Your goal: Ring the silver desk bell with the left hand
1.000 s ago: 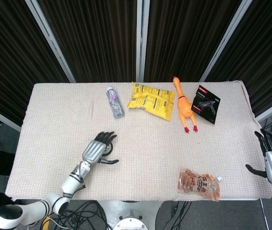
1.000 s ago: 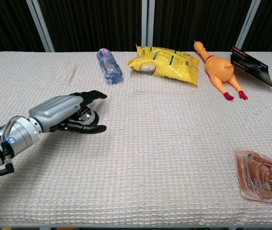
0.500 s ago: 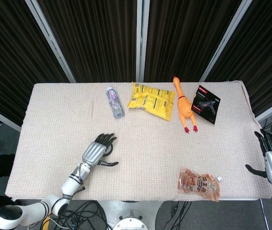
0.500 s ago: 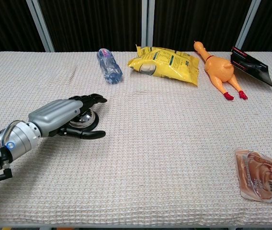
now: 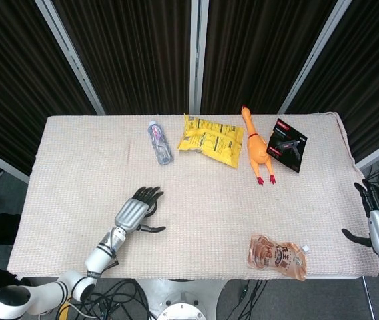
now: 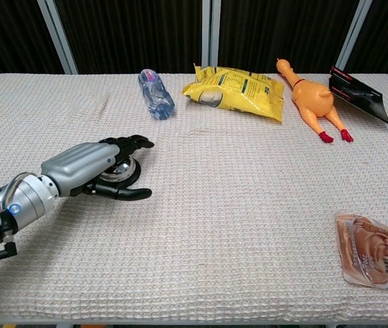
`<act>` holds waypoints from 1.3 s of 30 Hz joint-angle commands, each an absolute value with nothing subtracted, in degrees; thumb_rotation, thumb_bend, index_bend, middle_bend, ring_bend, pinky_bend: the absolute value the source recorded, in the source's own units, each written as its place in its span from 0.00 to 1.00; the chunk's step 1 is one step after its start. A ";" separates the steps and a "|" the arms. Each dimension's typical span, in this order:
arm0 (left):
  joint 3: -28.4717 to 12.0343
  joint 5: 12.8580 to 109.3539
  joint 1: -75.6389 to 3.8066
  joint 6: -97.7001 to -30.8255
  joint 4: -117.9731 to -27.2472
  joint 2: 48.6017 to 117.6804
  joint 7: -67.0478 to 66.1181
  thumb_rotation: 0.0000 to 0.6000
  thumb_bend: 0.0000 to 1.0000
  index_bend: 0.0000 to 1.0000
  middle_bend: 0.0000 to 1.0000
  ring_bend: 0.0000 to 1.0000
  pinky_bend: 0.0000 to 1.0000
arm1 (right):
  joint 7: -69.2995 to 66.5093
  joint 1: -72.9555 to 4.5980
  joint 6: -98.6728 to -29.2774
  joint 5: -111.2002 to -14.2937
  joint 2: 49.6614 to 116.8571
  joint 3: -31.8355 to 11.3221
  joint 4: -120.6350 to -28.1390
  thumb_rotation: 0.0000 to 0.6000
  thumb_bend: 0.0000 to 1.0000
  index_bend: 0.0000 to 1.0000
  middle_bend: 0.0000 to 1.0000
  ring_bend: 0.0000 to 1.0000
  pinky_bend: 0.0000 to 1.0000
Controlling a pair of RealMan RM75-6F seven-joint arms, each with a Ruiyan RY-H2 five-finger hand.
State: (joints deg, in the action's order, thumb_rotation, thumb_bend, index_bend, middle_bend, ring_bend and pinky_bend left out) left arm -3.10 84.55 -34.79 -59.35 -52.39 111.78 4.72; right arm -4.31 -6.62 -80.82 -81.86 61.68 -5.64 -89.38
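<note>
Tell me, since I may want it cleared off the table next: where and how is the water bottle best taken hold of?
Grip the water bottle around its mid-body, coming from above with fingers down either long side. It lies flat on the table cloth, cap end toward the far edge, so it could roll; a wrap across the round body probably steadies it. The chip bag sits apart to its right, leaving room.

Far side of the table has a clear water bottle (image 6: pixel 156 94) lying down, then a yellow snack bag (image 6: pixel 238 91) to its right, a rubber chicken (image 6: pixel 313 100) and a black boxed tool package (image 5: pixel 287 145) furthest right. Near right edge there's a sealed meat packet (image 6: pixel 376 251).
</note>
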 commanded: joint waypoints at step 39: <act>-2.90 80.02 -17.02 -83.26 -78.63 84.94 -9.61 0.21 0.00 0.03 0.00 0.00 0.00 | -5.44 -7.99 -80.17 -84.84 64.02 -4.83 -88.79 1.00 0.00 0.00 0.00 0.00 0.00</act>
State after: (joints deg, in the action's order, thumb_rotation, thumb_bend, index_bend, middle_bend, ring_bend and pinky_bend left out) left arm -3.94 81.21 -19.57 -80.91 -76.33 87.01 -8.75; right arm -5.50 -7.89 -80.29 -84.74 63.91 -4.90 -88.89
